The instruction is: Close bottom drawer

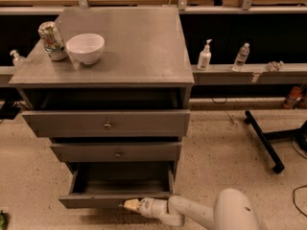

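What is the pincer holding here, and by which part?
Cannot be told. The pincer is against the front panel of the open bottom drawer, near its middle; no hold shows.

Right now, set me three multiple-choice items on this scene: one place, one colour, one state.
1. Where is the hand?
A) high above the cabinet
B) at the front of the bottom drawer
C) off to the far right

2. What colour is the bowl?
A) red
B) black
C) white

3. The bottom drawer is:
A) pulled open
B) shut flush
C) taken out

Answers: B, the hand sits low against that drawer's front; C, the bowl is plain white; A, its grey inside shows.
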Motion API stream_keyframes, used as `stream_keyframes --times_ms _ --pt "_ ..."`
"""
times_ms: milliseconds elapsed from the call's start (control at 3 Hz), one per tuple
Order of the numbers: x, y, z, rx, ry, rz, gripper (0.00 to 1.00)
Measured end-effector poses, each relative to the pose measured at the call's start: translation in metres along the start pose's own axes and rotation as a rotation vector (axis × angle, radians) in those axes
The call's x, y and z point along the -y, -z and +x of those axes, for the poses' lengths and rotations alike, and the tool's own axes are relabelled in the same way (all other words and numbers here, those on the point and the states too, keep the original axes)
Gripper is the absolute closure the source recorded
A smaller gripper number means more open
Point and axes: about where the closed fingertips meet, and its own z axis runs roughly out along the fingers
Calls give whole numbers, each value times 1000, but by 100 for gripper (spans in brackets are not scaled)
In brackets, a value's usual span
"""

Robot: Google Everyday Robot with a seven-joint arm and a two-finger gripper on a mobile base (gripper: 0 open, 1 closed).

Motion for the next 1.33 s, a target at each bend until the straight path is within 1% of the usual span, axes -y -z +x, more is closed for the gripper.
stream_keyframes --times_ms 333,667,1000,1333 --pt "-2 1 -6 11 -1 1 100" --pt "-7 3 -23 38 -4 5 100" --pt "-7 3 -23 38 -4 5 100" --pt "-7 2 -44 68 -17 9 100"
